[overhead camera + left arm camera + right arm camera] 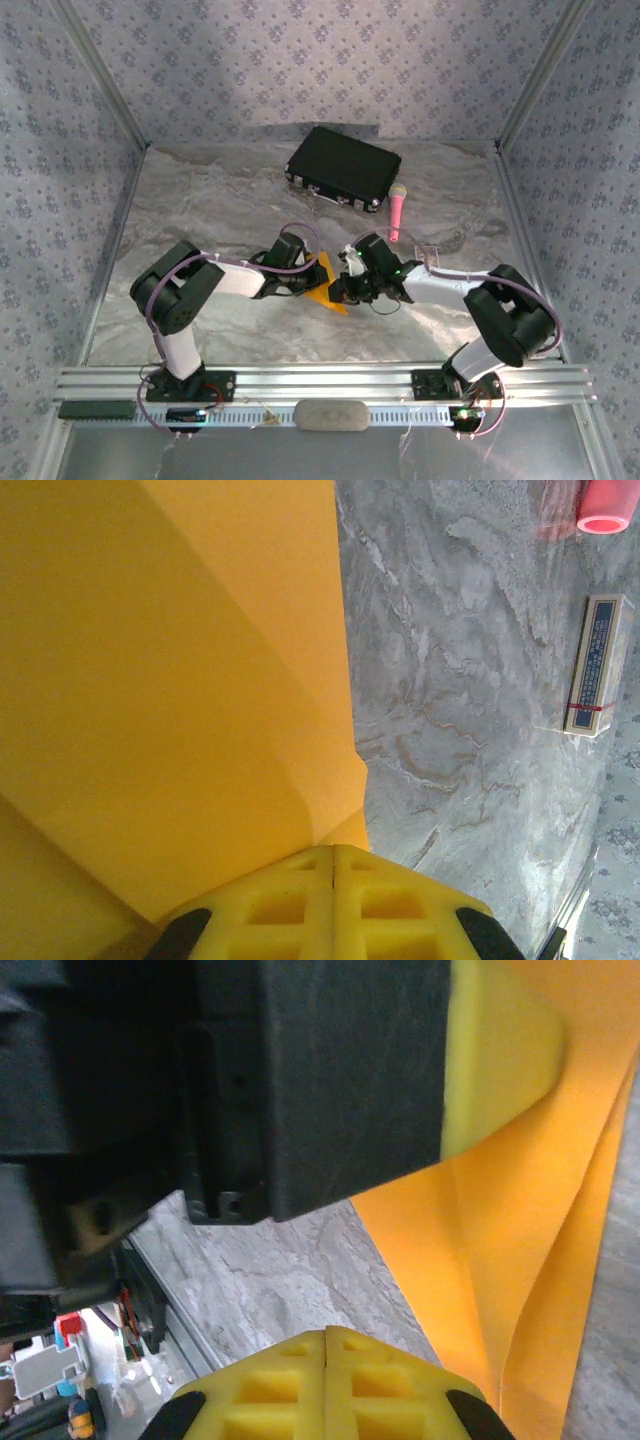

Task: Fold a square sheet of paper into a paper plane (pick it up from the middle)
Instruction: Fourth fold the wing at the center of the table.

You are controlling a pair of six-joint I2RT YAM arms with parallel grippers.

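The square sheet of paper is orange-yellow and folded into a creased, pointed wedge. It lies mid-table between the two arms. In the left wrist view the paper runs right up to the seam of my left gripper, which is shut on its edge. My left gripper is at the wedge's left side. My right gripper is at its right side. In the right wrist view my right gripper is shut over bare table, beside the paper. A yellow left fingertip rests on the sheet.
A black case sits at the back of the table, with a pink microphone beside its right end. A small flat box lies right of the paper. Patterned walls close in three sides, and a metal rail runs along the near edge.
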